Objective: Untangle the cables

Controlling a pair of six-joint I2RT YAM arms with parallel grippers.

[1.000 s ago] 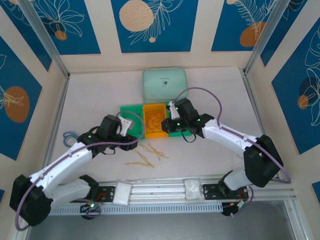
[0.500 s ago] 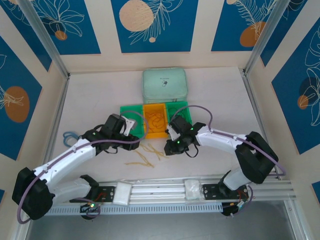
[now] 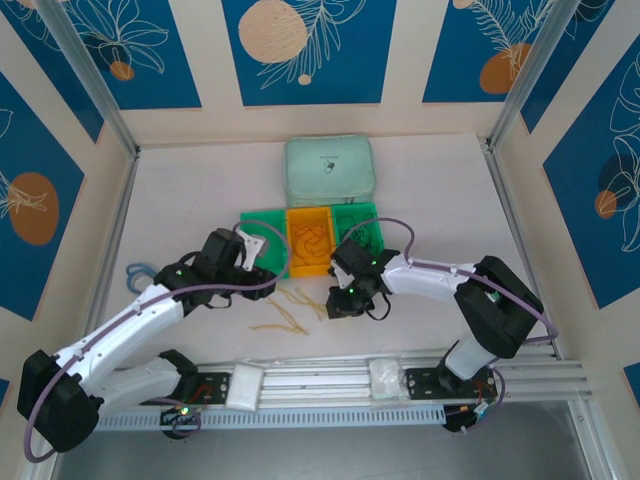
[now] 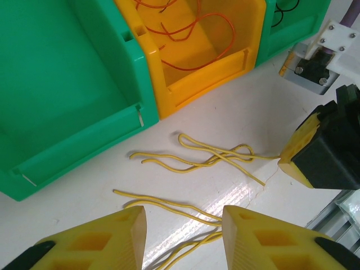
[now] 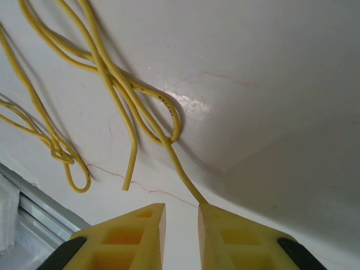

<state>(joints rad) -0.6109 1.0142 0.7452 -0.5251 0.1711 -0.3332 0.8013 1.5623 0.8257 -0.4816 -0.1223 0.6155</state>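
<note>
The yellow cables (image 3: 291,310) lie loose on the tabletop (image 3: 440,190), just in front of the bins and between the two arms, with their long run going roughly left to right. The right arm (image 3: 430,275) is the nearer. The right jaws are down at the right-hand end of the heap, and one strand's free end runs straight to the mouth of their gap, against the inner edge of one finger (image 5: 242,239). They stand only a crack apart, yet wider than the strand, so I judge it touched rather than pinched. The left arm (image 3: 150,310) holds the left jaws over the heap's left side, nearer the bins, partly open with nothing in them; strands lie on the tabletop below the gap. There are three bins: a left green bin (image 4: 67,84), an orange bin (image 4: 225,62) and a right green bin (image 4: 298,25), with one pale case (image 3: 330,165) behind. Orange-red cables (image 3: 312,236) sit in the orange bin, and a black cable (image 4: 281,7) shows in the right green bin. The yellow ones cross too much to count: at least two, perhaps three. A pull along the strand's own line, rightward, looks the natural next move.
</note>
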